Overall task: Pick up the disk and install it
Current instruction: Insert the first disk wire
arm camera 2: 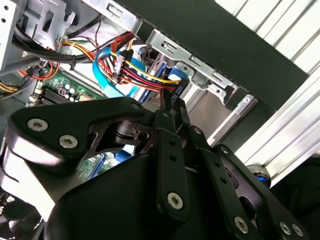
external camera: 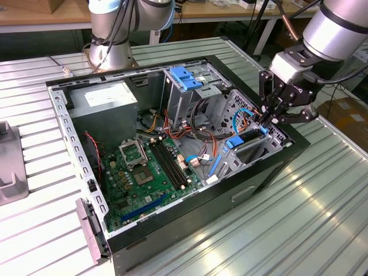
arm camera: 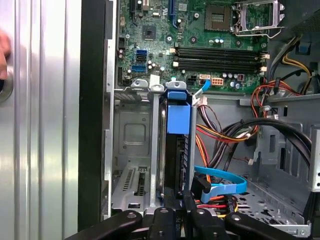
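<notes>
Ribbed metal tabletop [external camera: 322, 190] is carrying an open computer case [external camera: 172, 230] that is lying on its side, so that its interior is facing upward and the arm can be reaching in from above. Within the case, the green motherboard [external camera: 144, 172] is occupying the floor, with the grey power supply [external camera: 106, 100] sitting at the far corner and the drive cage [external camera: 195, 92] standing toward the exterior view's right.

Robot arm [external camera: 339, 29] is leaning in over the case wall at the exterior view's right, and its black pincer [external camera: 270, 118] is hanging just above the lower bay [arm camera: 135, 150]. The disk [arm camera: 176, 150] is standing on edge in that bay, seated between the bay's metal walls; in the first wrist view its blue rail [arm camera: 178, 112] is facing the camera, and in the exterior view the same blue is showing just beneath the fingertips. By this reading the disk is already resting in its slot rather than being carried.

Red, yellow and orange power wires [arm camera 2: 130, 70] and a flat blue data cable [arm camera: 220, 185] are running beside the bay. In the second wrist view the pincer's fingers [arm camera 2: 172, 120] are lying drawn together, and their tips are meeting at the black connector [arm camera 2: 179, 89] ending those wires. The tips are most likely clamping this plug, not merely touching it.
</notes>
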Action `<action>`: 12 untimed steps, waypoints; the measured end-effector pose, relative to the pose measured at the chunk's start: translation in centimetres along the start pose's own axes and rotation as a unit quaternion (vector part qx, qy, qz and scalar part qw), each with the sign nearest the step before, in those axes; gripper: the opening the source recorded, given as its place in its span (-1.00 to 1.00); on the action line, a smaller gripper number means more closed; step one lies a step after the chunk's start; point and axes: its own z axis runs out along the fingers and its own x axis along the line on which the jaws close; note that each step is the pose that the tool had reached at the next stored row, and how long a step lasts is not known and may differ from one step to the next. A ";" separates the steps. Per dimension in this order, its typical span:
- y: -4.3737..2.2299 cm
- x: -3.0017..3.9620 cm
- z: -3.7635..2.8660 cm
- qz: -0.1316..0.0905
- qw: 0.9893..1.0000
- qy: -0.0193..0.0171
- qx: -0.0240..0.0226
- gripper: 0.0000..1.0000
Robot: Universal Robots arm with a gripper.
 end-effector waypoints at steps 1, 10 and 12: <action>0.10 0.00 0.04 0.000 1.000 0.000 0.000 -0.64; 0.89 -0.09 0.70 0.003 1.000 0.000 0.000 -0.64; 1.13 -0.17 0.79 0.003 1.000 0.000 0.000 -0.64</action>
